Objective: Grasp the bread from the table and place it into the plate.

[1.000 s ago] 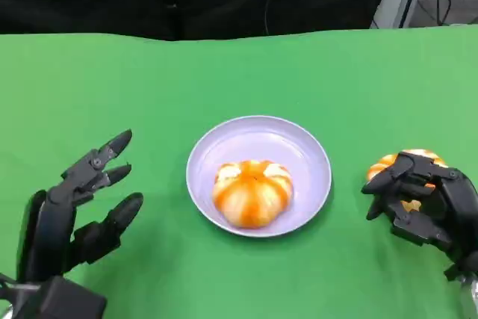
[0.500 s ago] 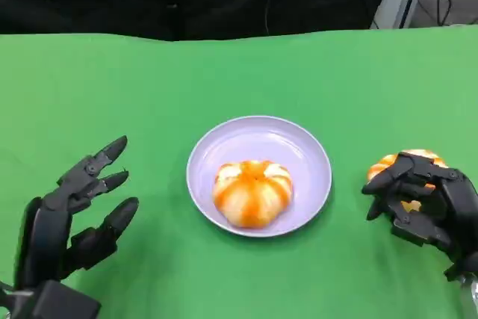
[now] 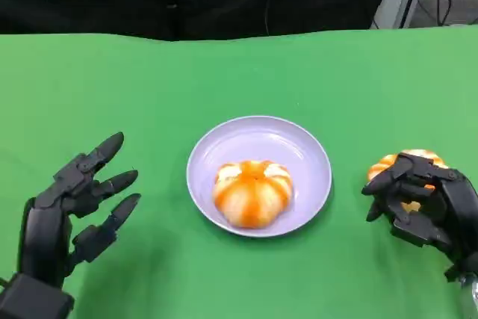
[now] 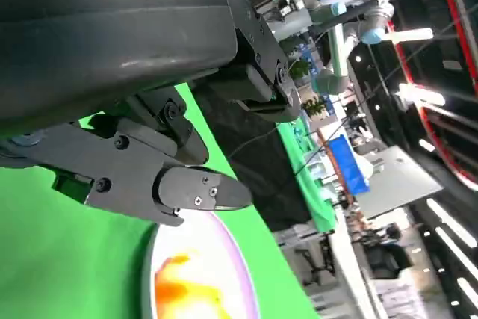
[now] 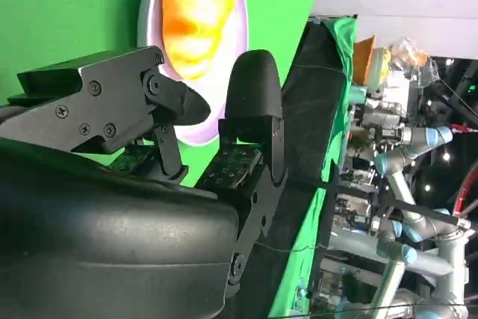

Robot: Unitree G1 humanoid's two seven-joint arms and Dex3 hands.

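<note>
Right robot hand [image 3: 426, 199] curled over the bread [image 3: 403, 166] on the bench [image 3: 149, 72], right of the plate [image 3: 299, 140].
Looks soft and light: cup the sides gently. Whether it grips yet, cannot tell. Left robot hand [image 3: 71, 203] splayed, empty.

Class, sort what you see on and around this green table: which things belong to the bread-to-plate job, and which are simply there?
Part of the job:
- bread under the right hand, on the table
- right hand, fingers curled over that bread
- plate
- bread already in the plate

Simply there:
- left hand, fingers spread, holding nothing
- green table
</note>
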